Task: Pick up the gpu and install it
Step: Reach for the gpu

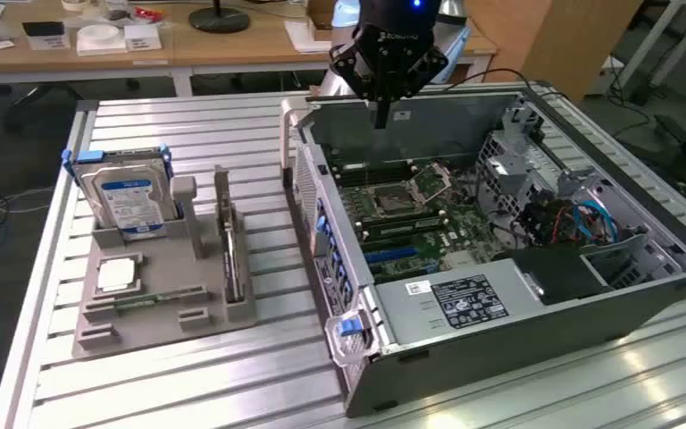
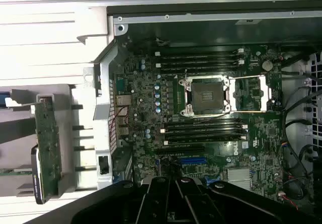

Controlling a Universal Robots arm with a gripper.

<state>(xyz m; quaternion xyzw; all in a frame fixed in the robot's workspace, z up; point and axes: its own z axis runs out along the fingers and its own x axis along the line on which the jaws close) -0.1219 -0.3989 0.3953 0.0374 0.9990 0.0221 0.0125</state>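
Observation:
The gpu (image 1: pixel 231 243) stands on its long edge in a slot of the grey holder (image 1: pixel 158 332), at the exterior view's left of the open computer case (image 1: pixel 522 295). In the wrist view the gpu (image 2: pixel 48 146) shows as a greenish-brown board with a dark face. My gripper (image 1: pixel 381 119) hangs over the inside of the case, well away from the card. Its fingers are shut together into one thin tip with nothing between them. The wrist view has the gripper (image 2: pixel 176 179) above the motherboard (image 2: pixel 211 128), near a blue card slot (image 2: pixel 193 160).
On the holder also sit a silver hard drive (image 1: pixel 129 204) with a blue-white label, a processor chip (image 1: pixel 118 273) and a small green memory stick (image 1: pixel 146 301). Cables (image 1: pixel 564 223) crowd the case's drive end. The slatted metal table (image 1: pixel 176 393) lies beneath; desks stand behind.

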